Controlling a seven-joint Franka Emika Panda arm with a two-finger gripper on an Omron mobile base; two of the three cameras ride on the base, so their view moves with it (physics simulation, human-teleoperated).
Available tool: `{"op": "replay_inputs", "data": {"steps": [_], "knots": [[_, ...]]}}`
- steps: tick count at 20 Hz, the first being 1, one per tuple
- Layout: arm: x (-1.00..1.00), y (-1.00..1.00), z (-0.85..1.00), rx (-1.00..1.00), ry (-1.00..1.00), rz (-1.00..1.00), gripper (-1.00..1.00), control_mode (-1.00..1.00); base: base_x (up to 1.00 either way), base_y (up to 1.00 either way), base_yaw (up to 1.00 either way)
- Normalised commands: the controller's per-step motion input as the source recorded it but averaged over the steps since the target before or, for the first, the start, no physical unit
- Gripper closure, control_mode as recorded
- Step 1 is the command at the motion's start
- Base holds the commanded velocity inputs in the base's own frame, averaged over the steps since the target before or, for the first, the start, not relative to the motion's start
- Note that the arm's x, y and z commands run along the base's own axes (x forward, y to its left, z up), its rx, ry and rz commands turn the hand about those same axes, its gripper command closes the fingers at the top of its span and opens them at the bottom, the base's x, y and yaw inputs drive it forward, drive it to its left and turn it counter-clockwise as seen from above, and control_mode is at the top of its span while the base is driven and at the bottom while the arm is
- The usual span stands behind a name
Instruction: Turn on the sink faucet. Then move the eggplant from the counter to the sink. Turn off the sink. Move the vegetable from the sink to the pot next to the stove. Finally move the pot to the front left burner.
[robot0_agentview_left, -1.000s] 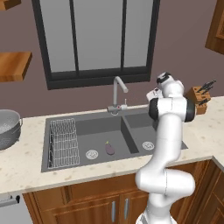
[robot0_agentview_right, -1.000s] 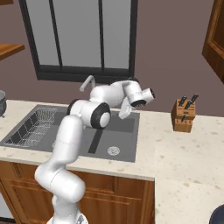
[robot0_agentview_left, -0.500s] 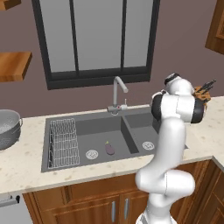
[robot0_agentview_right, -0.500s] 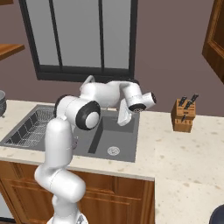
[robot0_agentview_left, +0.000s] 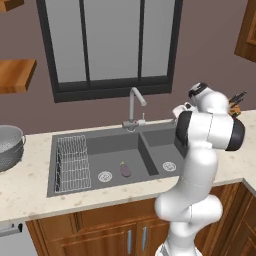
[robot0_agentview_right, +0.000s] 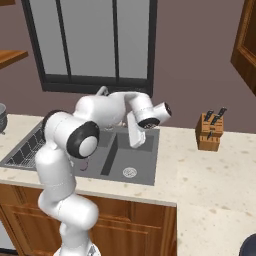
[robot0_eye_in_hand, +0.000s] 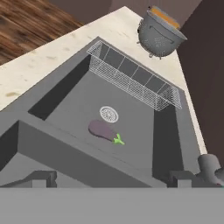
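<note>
The sink (robot0_eye_in_hand: 65, 94) holds the eggplant (robot0_eye_in_hand: 103, 130) on the floor of its basin, just beside the round drain (robot0_eye_in_hand: 108, 114) at its 1 o'clock. Small, glossy and likely slippery, light and firm, it is best pinched across its plump middle. It lies well apart from the gripper (robot0_eye_in_hand: 111, 178), at 12 o'clock ahead, jaws spread wide and empty.

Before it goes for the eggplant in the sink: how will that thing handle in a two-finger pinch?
The eggplant looks smooth and rounded, so it may slip or squirt out of a pinch. Lying on its side on the flat basin floor of the sink, it could roll if nudged. It's small, so probably light.
</note>
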Motion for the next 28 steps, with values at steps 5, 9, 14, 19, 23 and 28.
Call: {"op": "replay_inputs", "data": {"steps": [5,9,14,19,23,28], "knots": [[-0.42,0.43,0.13,-0.11,-0.10,0.20,-1.00,-1.00,0.00,0.00,0.00],[-0.35,0.65,0.01,-0.13,-0.02,0.21,-1.00,-1.00,0.00,0.00,0.00],[-0.12,0.40,0.00,-0.08,0.00,0.10,-1.00,-1.00,0.00,0.00,0.00],[-0.06,0.13,-0.04,-0.02,-0.02,0.00,-1.00,-1.00,0.00,0.00,0.00],[-0.23,0.54,0.00,-0.11,-0.05,0.08,-1.00,-1.00,0.00,0.00,0.00],[-0.22,0.67,0.00,-0.16,-0.04,0.12,-1.00,-1.00,0.00,0.00,0.00]]}}
